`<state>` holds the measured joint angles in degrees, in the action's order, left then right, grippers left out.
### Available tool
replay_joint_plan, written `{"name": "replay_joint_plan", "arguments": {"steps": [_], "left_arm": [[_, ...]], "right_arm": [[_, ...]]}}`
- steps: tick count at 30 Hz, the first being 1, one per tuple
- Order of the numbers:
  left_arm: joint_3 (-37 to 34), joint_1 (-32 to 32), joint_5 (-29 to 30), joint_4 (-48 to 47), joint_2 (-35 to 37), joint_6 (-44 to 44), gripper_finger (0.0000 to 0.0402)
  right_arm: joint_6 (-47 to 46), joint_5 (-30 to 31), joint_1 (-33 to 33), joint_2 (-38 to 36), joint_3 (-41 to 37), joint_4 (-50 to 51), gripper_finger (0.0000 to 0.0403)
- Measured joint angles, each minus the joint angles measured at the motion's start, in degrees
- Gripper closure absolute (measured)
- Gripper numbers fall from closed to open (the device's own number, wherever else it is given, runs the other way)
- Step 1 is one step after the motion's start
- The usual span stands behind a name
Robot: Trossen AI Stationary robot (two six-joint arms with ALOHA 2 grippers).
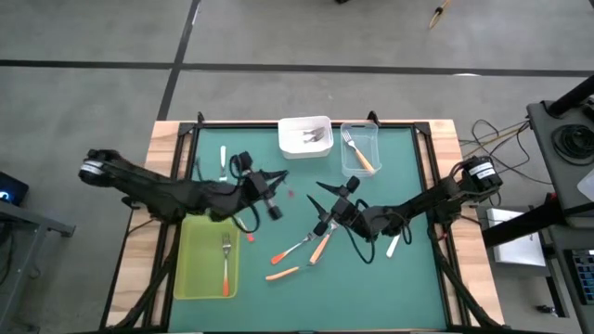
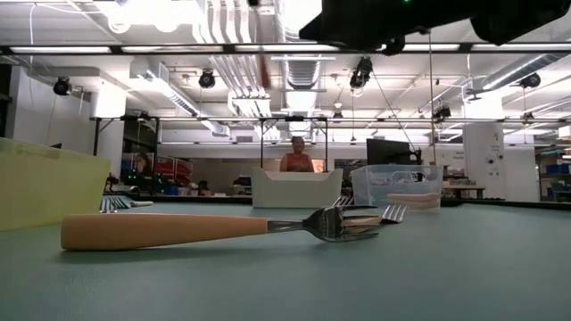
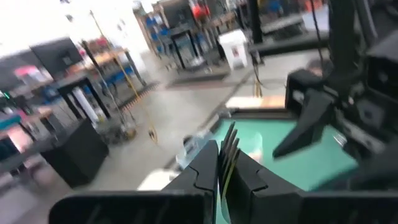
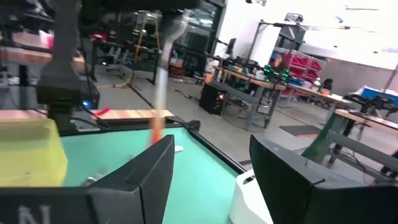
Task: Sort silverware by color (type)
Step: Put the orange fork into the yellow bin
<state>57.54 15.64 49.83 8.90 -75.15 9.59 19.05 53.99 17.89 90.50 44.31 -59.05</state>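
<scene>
My left gripper (image 1: 278,181) hangs over the mat's middle, shut on a fork whose handle hangs down below its fingers. In the right wrist view this fork (image 4: 158,93) is a blurred slim streak with a red-orange end, below the left arm. My right gripper (image 1: 323,206) faces it from the right, open, with nothing between its fingers (image 4: 149,168). Loose silverware lies flat on the mat: a red-orange fork (image 1: 297,249), a light orange fork (image 1: 320,246) (image 2: 214,227), and white ones (image 1: 223,160) (image 1: 393,246). My left gripper pinches the fork between its two shut fingers (image 3: 205,171), which lie across the fork. The handle hangs down below the fingers. The fingers hide the spot they grip. The fork is lifted clear of the mat.
A yellow-green tray (image 1: 190,269) at the near left holds a red-orange fork (image 1: 225,264). A white tray (image 1: 295,123) with forks and a clear tray (image 1: 371,130) with a light orange fork (image 1: 357,153) stand at the far edge. A short orange piece (image 1: 281,274) lies near the front.
</scene>
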Motion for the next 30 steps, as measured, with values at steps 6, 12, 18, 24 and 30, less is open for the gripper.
{"name": "replay_joint_plan", "arguments": {"steps": [6, 12, 18, 24, 30], "left_arm": [[13.2, 3.9, -4.6, -42.0, 6.0, -22.5, 0.0401], [21.9, 7.2, -19.6, -70.1, 6.2, -45.4, 0.0401], [20.7, 12.0, -24.2, -78.0, 7.0, -63.4, 0.0401], [15.0, 15.3, -25.9, -79.3, 6.9, -72.4, 0.0401], [6.7, 16.4, -33.6, -77.1, 6.9, -70.2, 0.0401]], "right_arm": [[0.1, 0.0, 0.6, -1.2, 0.0, 0.5, 0.0202], [2.1, 0.1, 0.4, -1.8, 0.0, 0.6, 0.0202], [2.7, 0.1, -0.1, -1.9, 0.0, 0.8, 0.0202], [2.5, 0.0, -0.6, -1.9, 0.0, 3.4, 0.0202], [1.0, 0.1, -1.1, -1.9, 0.0, 5.4, 0.0202]]}}
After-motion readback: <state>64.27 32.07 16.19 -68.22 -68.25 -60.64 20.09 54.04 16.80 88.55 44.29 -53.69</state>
